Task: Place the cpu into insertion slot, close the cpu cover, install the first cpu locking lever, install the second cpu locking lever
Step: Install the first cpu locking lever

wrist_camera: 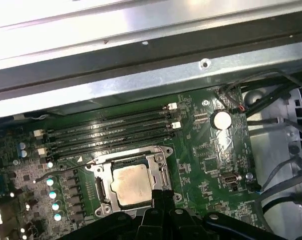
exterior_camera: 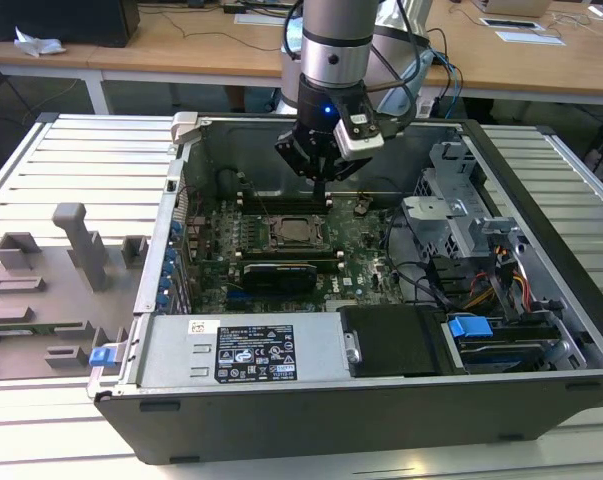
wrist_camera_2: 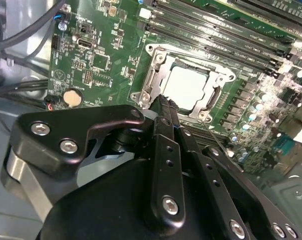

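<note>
1. Cpu (wrist_camera_2: 186, 86) sits just past the tips of the gripper (wrist_camera_2: 163, 102), and those tips are the closest thing in both wrist views.
2. The black fingers (wrist_camera_2: 160, 150) are pressed together with nothing pinched between them. They end right at the edge of the cpu cover (wrist_camera: 164, 176), but I can't tell if they actually touch it.
3. That cover lies flat, and the cpu's pale metal top shows through the cut-out. So the cpu is already in the insertion slot (wrist_camera: 95, 169) on the green motherboard (exterior_camera: 359, 250). Can't tell whether the locking levers are latched.
4. Clock directions from here on are as the exterior view sees it, with 12 pointing away from the camera and the slot at the centre.
5. The long memory slots (exterior_camera: 281, 203) run just beside the slot at 12 o'clock. A black card (exterior_camera: 278, 273) lies near it at 6.
6. A coin battery (wrist_camera: 222, 120) sits on the board at roughly 2 o'clock.
7. Further out, a metal drive cage (exterior_camera: 451, 190) with loose cables is at 3 o'clock. A silver power supply box (exterior_camera: 241, 345) with a label is at 6, against the near wall.
8. All of this is inside an open computer case (exterior_camera: 281, 150) lying on its side on a ribbed metal table (exterior_camera: 81, 160).
9. Well apart at 9 o'clock, outside the case, there are some grey blocks (exterior_camera: 76, 240).
10. Wooden desks (exterior_camera: 181, 45) are way back at 12.
</note>
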Robot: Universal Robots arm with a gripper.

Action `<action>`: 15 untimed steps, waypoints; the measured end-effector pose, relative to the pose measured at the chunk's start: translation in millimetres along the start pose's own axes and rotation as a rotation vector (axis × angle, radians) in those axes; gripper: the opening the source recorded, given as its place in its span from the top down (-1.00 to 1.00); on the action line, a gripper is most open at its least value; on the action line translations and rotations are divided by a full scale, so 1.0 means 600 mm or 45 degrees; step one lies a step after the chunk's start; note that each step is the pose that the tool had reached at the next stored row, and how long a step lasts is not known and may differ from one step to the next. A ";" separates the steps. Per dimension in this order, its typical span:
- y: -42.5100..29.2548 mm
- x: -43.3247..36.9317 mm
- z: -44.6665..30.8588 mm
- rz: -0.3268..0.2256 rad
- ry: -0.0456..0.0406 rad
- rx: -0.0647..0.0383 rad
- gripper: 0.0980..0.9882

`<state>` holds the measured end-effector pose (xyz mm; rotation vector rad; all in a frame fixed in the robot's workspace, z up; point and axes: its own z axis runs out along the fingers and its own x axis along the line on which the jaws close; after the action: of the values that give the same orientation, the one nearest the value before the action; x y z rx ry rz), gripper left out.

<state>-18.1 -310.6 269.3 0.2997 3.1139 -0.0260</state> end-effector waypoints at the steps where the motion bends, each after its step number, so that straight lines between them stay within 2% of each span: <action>1: 0.000 0.000 0.000 -0.012 0.001 -0.005 0.98; 2: 0.000 0.000 0.000 -0.028 0.003 -0.018 0.98; 3: 0.000 0.000 0.000 -0.033 0.008 -0.044 0.98; 4: 0.000 0.000 0.000 -0.033 0.020 -0.114 0.98; 5: 0.000 0.000 0.000 -0.036 0.026 -0.144 0.98; 6: 0.000 0.000 0.000 -0.047 0.028 -0.155 0.98; 8: 0.000 0.000 0.000 -0.085 0.030 -0.158 0.98; 10: 0.000 0.000 0.000 -0.167 0.034 -0.158 0.98; 12: 0.000 0.000 0.000 -0.178 0.035 -0.158 0.98; 13: 0.000 0.000 0.000 -0.179 0.034 -0.153 0.98; 14: 0.000 0.000 0.000 -0.179 0.033 -0.145 0.98; 15: 0.000 0.000 0.000 -0.179 0.028 -0.105 0.98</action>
<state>-18.0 -310.5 269.2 0.0795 3.1411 0.1046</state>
